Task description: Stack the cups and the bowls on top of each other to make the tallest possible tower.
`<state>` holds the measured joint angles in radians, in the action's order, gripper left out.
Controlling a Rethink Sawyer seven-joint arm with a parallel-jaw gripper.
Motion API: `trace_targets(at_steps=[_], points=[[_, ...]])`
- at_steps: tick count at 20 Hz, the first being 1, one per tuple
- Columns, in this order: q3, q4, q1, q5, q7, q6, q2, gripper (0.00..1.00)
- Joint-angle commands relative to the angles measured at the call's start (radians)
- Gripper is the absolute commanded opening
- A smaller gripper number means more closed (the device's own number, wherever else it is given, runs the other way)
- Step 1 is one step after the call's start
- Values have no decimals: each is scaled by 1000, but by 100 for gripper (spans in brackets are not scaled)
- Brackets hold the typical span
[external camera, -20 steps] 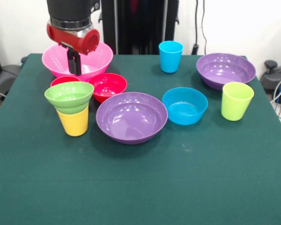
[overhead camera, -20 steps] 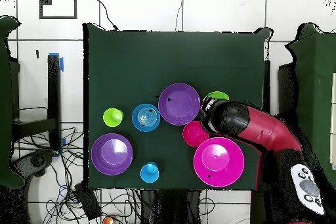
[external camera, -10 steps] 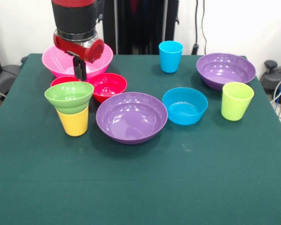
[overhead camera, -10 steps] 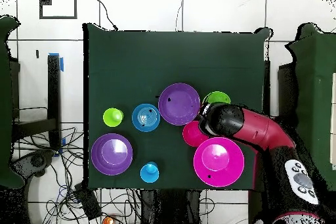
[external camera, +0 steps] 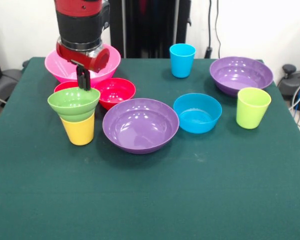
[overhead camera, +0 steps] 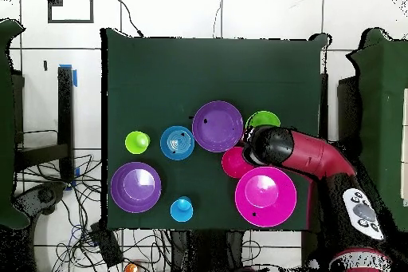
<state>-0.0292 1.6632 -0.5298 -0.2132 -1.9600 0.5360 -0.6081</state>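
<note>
Risk sits with the green bowl, perched on the yellow cup at nine o'clock on the bench: a top-heavy pair, I judge, that a nudge from above could tip. Both purple bowls, the blue bowl and the lime cup look empty. Behind the pair, the claw hangs at the green bowl's far rim, jaws close together, holding nothing I can see. Red bowl and pink bowl lie beyond.

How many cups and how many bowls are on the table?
Cups: 4: yellow, red, blue, lime green.
Bowls: 6: pink, two purple, blue, red, green.
Total: 10.
</note>
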Motion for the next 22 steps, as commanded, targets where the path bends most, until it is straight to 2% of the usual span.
trace_targets(at_steps=[1,11,16,22], points=[[-75,-84,-5,-86,72,-30,59,0],[-92,-117,-22,-95,75,-31,88,0],[-101,-158,-19,-97,50,-92,165,0],[-106,-166,-21,-91,45,-115,158,0]])
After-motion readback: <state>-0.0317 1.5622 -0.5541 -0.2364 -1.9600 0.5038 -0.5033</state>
